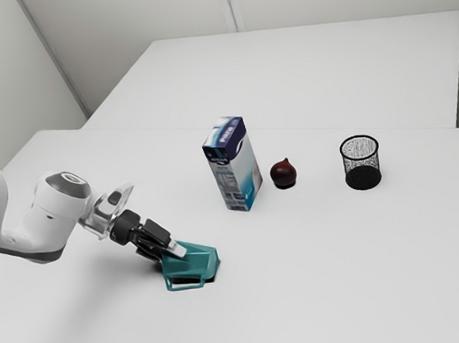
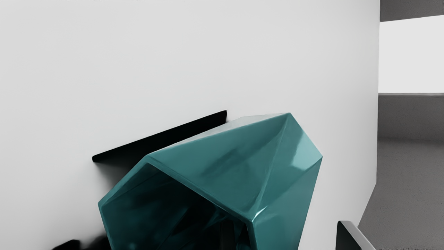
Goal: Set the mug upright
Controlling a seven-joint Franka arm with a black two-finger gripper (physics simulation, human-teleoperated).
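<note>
The teal mug (image 1: 198, 261) lies on its side on the table, its mouth toward the gripper and its handle on the side nearest the exterior camera. My gripper (image 1: 171, 251) is low at the mouth end, with a light fingertip over the mug's upper side. In the wrist view the faceted mug (image 2: 222, 156) shows its dark hollow inside. The gripper (image 2: 208, 242) stands open around the mouth end; one finger (image 2: 350, 238) is apart from the mug's wall, and the other side is dark and partly cut off.
Beyond the mug stands a blue and white carton (image 1: 235, 167). A dark red round object (image 1: 283, 173) sits beside it, and a black mesh cup (image 1: 361, 161) stands farther toward the exterior view's right. All rest on the white table (image 1: 341, 282).
</note>
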